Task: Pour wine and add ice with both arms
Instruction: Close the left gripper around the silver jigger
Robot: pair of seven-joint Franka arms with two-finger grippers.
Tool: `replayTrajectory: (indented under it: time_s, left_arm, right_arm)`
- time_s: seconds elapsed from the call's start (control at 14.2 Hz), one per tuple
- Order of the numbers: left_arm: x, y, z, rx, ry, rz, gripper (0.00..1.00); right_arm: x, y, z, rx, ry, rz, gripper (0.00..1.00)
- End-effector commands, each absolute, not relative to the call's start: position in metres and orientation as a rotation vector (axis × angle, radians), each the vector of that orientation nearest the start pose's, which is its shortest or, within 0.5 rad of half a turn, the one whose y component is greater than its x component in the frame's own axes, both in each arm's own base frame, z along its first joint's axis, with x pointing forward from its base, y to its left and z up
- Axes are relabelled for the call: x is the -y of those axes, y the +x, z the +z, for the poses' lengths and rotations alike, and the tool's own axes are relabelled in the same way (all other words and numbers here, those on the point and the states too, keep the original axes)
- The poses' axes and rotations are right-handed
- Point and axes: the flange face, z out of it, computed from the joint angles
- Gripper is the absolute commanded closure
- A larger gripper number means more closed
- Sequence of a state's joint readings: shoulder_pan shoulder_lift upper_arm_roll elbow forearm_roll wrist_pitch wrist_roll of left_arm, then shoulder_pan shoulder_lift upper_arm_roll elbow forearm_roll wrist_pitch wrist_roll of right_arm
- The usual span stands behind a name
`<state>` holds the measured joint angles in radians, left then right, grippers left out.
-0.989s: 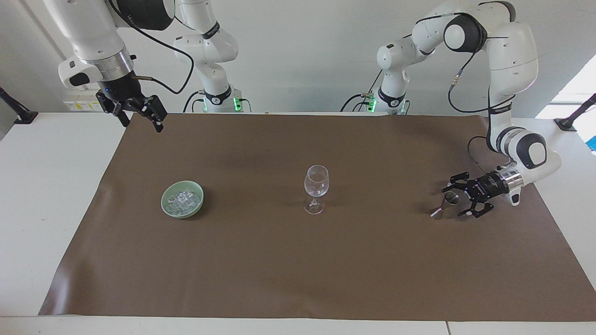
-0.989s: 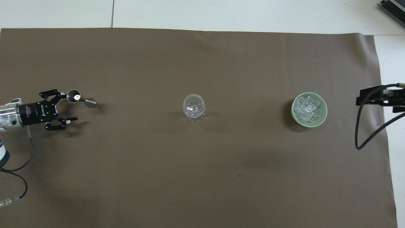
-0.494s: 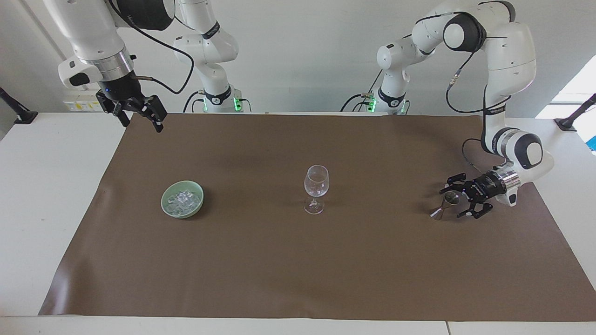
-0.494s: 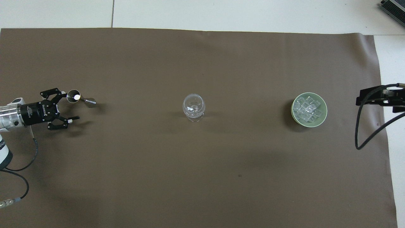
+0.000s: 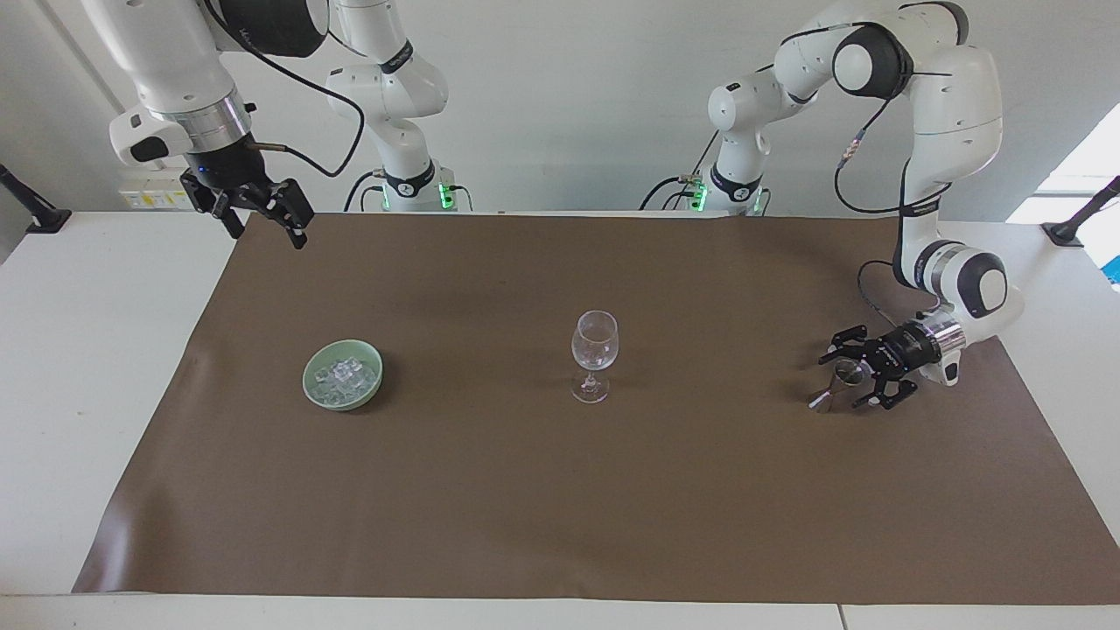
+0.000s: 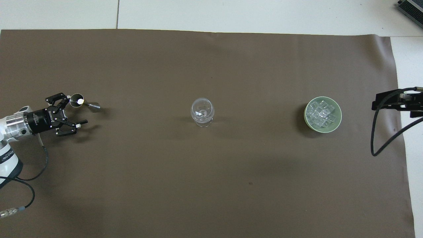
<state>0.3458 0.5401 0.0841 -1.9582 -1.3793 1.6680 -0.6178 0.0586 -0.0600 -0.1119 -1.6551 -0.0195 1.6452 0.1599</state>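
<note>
At the left arm's end of the tabletop (image 5: 52, 367), the left end effector (image 5: 856, 376) spreads wide around a small steel jigger (image 5: 838, 383). Right end effector (image 5: 262, 214) waits, fingers apart, above the brown mat's (image 5: 560, 507) edge.

mat (image 5: 525, 490): matt brown | glass (image 5: 594, 353): clear | jigger (image 6: 82, 102): shiny metal | bowl (image 5: 313, 378): glossy green

White table (image 5: 79, 350) under a brown mat (image 5: 560, 490) covering most of it (bare margins at both ends). Plain white wall (image 5: 569, 96) above the table; daylight at one edge.
</note>
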Motion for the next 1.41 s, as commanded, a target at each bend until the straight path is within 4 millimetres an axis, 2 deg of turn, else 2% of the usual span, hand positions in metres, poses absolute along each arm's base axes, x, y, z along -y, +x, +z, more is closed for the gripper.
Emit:
replayTrajectory:
  time_s: [0.0,0.14,0.64,0.71,0.78,1.06,1.2,1.34]
  left_arm:
    - [-0.144,0.557,0.215,-1.499,1.116,-0.82,0.03]
    - [-0.132,0.556,0.211,-1.504,1.115,-0.833,0.07]
    - [-0.131,0.556,0.21,-1.511,1.113,-0.83,0.1]
    - [-0.131,0.556,0.21,-1.511,1.113,-0.83,0.14]
    - [-0.13,0.556,0.209,-1.509,1.11,-0.833,0.25]
    - [-0.132,0.555,0.21,-1.51,1.08,-0.827,0.29]
    - [-0.13,0.555,0.21,-1.508,1.08,-0.829,0.39]
    - [-0.132,0.556,0.21,-1.507,1.068,-0.822,0.41]
  right_arm:
    - [0.034,0.533,0.625,-0.316,-3.115,-0.064,0.0]
    - [0.034,0.533,0.625,-0.316,-3.115,-0.064,0.0]
    - [0.034,0.533,0.625,-0.316,-3.115,-0.066,0.0]
    - [0.034,0.533,0.625,-0.314,-3.115,-0.066,0.0]
    - [0.034,0.533,0.625,-0.316,-3.115,-0.066,0.0]
    - [0.035,0.533,0.625,-0.319,-3.115,-0.064,0.0]
    - [0.034,0.533,0.625,-0.316,-3.115,-0.064,0.0]
    - [0.034,0.533,0.625,-0.314,-3.115,-0.066,0.0]
